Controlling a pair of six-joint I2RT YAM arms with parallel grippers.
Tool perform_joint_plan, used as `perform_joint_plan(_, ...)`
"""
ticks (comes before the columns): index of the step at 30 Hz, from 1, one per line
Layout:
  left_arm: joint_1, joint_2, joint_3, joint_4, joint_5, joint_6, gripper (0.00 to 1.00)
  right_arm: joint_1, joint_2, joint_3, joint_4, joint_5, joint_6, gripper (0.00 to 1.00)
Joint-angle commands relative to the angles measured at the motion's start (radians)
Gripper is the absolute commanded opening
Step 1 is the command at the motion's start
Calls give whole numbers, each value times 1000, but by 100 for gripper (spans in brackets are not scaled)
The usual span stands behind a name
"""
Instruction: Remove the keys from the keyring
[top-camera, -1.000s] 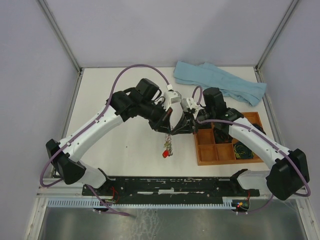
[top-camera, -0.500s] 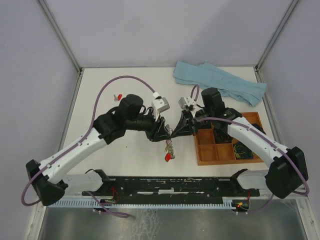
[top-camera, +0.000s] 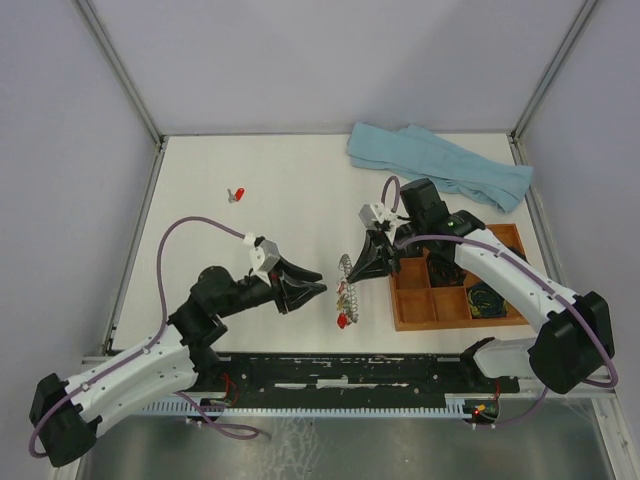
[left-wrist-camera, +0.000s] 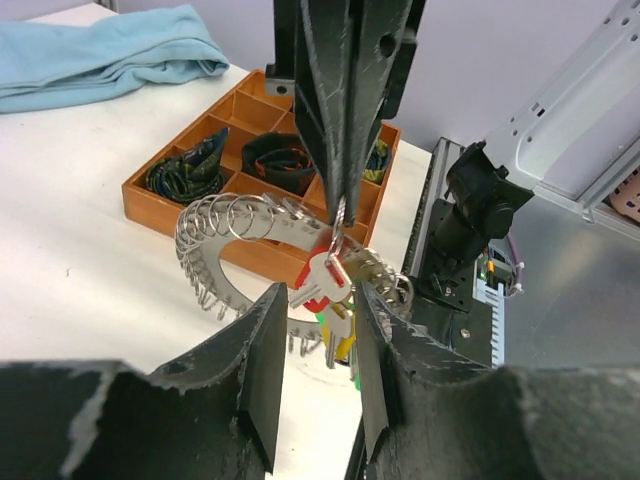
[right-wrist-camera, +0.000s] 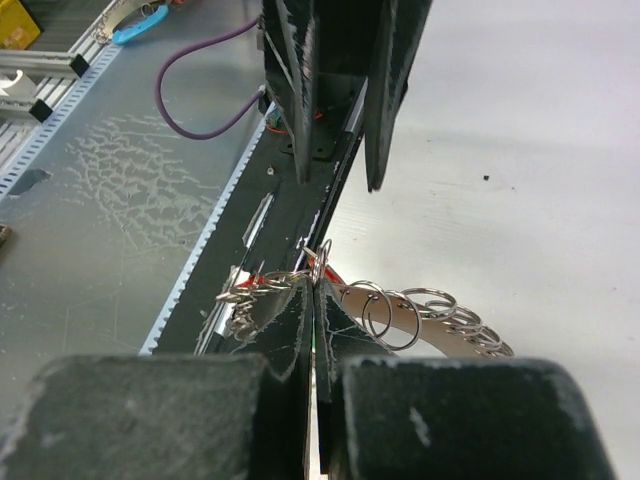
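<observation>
My right gripper (top-camera: 353, 277) (right-wrist-camera: 314, 284) is shut on one small loop of the keyring (top-camera: 344, 266) (right-wrist-camera: 432, 318) (left-wrist-camera: 214, 252), a silvery ring fringed with loops that hangs well above the table. A bunch of keys (top-camera: 343, 318) (left-wrist-camera: 324, 282) with red, green and yellow heads dangles from it. My left gripper (top-camera: 318, 288) (left-wrist-camera: 318, 302) is open, a short way left of the bunch, with nothing between its fingers (left-wrist-camera: 268, 352). A lone red key (top-camera: 237, 194) lies far left on the table.
An orange compartment tray (top-camera: 408, 322) (left-wrist-camera: 258, 88) with dark coiled bundles stands right of the keyring. A blue cloth (top-camera: 440, 165) (left-wrist-camera: 100, 55) lies at the back right. The black rail (top-camera: 340, 372) runs along the near edge.
My left gripper has opened and its arm has drawn back toward the near left, away from the keyring. The right gripper has moved little and still holds the ring.
</observation>
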Motion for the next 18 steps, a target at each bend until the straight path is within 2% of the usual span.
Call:
perform_joint_plan(1, -2, 44, -51, 362, 14, -83, 38, 5, -2, 63, -92, -69, -140, 1)
perform_joint_plan(10, -1, 191, -58, 511, 90, -137, 34, 6, 0, 63, -107, -72, -157, 1)
perform_joint_plan(18, -1, 210, -58, 463, 162, -109, 34, 5, -3, 71, -129, -79, -174, 1)
